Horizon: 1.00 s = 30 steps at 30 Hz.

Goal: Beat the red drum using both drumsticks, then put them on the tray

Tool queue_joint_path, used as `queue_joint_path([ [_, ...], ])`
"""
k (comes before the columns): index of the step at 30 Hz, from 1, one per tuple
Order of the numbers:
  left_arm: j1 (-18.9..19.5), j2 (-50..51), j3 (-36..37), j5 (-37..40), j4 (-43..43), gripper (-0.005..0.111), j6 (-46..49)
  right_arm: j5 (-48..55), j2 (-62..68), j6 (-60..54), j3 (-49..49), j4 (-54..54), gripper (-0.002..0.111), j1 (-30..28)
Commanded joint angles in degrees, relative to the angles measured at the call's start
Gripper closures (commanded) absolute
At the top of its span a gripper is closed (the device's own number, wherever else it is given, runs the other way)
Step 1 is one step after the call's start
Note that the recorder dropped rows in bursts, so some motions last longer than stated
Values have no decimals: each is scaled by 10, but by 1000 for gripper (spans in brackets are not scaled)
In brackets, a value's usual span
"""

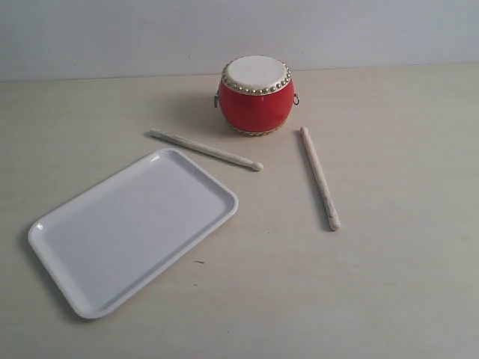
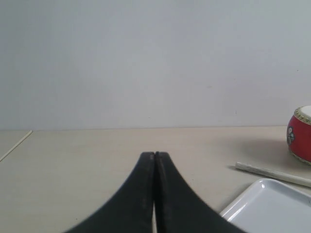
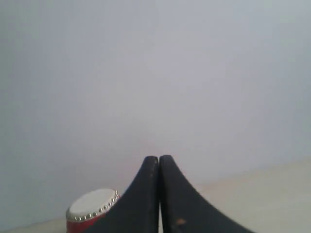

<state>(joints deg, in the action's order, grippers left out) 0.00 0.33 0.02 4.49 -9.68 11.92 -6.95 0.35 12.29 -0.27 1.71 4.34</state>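
The red drum (image 1: 256, 95) with its cream skin stands upright at the back of the table. One drumstick (image 1: 205, 149) lies to its front left, close to the far corner of the white tray (image 1: 90, 288). The other drumstick (image 1: 319, 177) lies to its front right, pointing toward the drum. Neither arm shows in the exterior view. My left gripper (image 2: 154, 154) is shut and empty, with the drum (image 2: 301, 133), a drumstick (image 2: 272, 173) and the tray corner (image 2: 243, 208) off to one side. My right gripper (image 3: 158, 158) is shut and empty, the drum (image 3: 90, 212) beyond it.
The pale table (image 1: 389, 284) carries only these things. A plain light wall (image 1: 112, 34) runs along its back edge just behind the drum. A table seam (image 2: 14, 145) shows in the left wrist view.
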Motion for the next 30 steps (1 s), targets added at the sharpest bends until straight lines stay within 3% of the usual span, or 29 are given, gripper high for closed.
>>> queue_joint_path([
  [1,1,-3,0,-2,0,107,-2,-113,-4,41,3,-1,108,-3],
  [5,1,-3,0,-2,0,107,-2,-192,-4,66,3,0,108,-3],
  [9,1,-3,0,-2,0,107,-2,-194,-4,75,-10,53,108,-3],
  [12,1,-3,0,-2,0,107,-2,-199,69,20,-81,137,108,-3],
  [15,1,-3,0,-2,0,107,-2,-186,180,13,-167,131,108,-3],
  [19,1,-3,0,-2,0,107,-2,-50,394,-6,-335,127,108,-3],
  [24,0,-3,0,-2,0,107,-2,214,632,-26,-535,127,108,-3],
  [30,0,-3,0,-2,0,107,-2,416,753,-110,-656,127,108,-3],
])
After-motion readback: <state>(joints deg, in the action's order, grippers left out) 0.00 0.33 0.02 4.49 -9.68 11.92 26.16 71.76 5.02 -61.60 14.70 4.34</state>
